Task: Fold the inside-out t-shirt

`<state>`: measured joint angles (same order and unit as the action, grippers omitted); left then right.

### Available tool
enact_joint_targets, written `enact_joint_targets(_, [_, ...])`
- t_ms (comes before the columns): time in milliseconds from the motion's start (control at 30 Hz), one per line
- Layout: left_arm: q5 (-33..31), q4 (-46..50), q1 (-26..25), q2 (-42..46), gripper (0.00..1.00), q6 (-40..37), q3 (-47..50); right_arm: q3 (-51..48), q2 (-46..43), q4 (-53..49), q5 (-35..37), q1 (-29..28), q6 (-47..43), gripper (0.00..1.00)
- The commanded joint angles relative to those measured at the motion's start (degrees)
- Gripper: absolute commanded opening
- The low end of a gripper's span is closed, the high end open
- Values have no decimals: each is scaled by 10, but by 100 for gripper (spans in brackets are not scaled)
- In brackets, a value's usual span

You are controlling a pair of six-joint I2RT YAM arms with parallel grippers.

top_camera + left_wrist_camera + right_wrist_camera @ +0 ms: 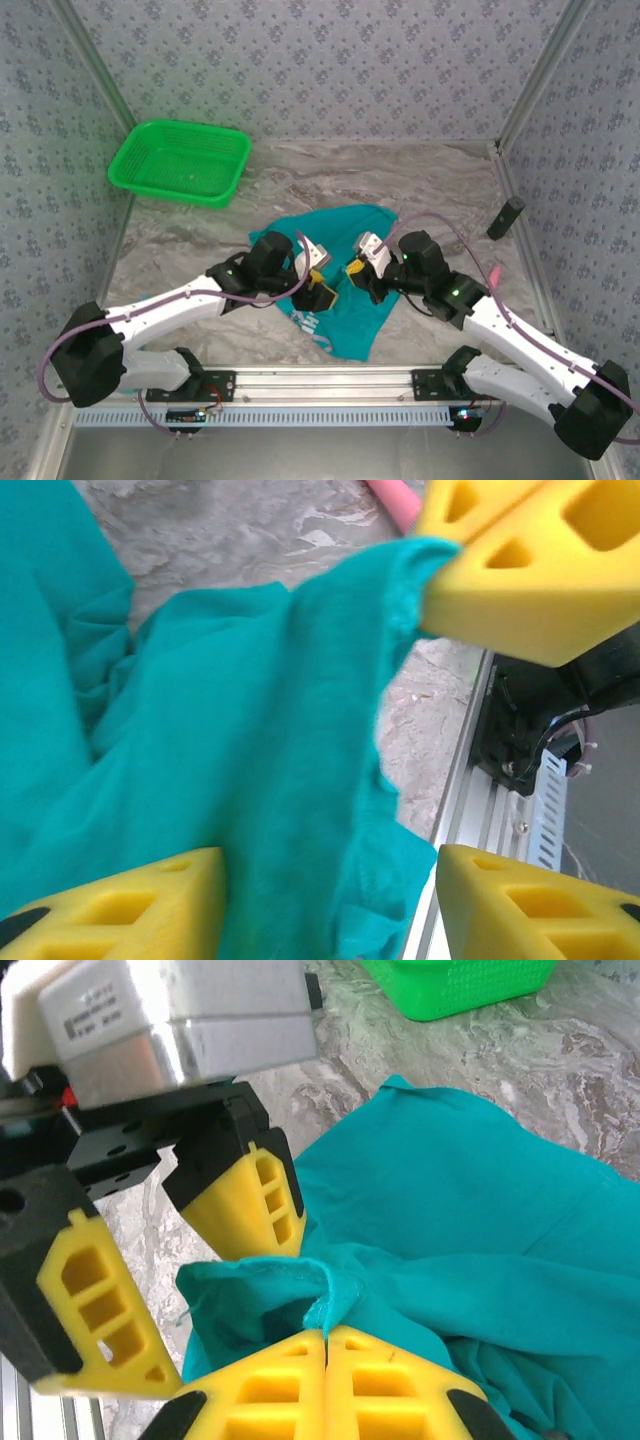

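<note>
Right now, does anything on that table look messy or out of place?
Only the t-shirt: it lies crumpled, not flat, one fold pinched up by the shut right gripper, another lying between the fingers of the open left gripper. The green basket sits apart, far left.

Grey marbled table (pixel 430 190), teal t-shirt (pixel 355 315) bunched near front middle, green mesh basket (pixel 180 162) far left

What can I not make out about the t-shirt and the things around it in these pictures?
- Top view: the white lettering on the t-shirt is too small to read.
- Left wrist view: the bottom edge cuts off the fingers of the left tool, so whether they touch the cloth is unclear.
- Right wrist view: the top edge cuts off most of the basket; its inside is hidden.
</note>
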<state>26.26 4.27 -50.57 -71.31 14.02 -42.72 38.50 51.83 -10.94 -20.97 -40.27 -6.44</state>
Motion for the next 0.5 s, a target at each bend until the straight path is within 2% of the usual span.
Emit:
enact_joint_targets(0, [-77,-15,-1,-8,52,39,11,17,-1,15,-17,-6,16,0])
enact_joint_targets(167, [-135,67,14,-8,13,23,-6,18,-14,-3,0,-5,11,0])
enact_joint_targets(233, [-150,114,33,7,0,4,-20,15,-27,-9,-19,-5,-1,2])
enact_joint_targets(333, [-148,147,56,52,0,-26,-35,5,-38,-20,-66,-9,-22,6])
enact_joint_targets(400, [-136,146,59,87,0,-43,-42,-1,-35,-29,-29,-19,-13,11])
enact_joint_targets(467, [-125,133,61,114,0,-50,-43,-5,-34,-38,24,-28,4,27])
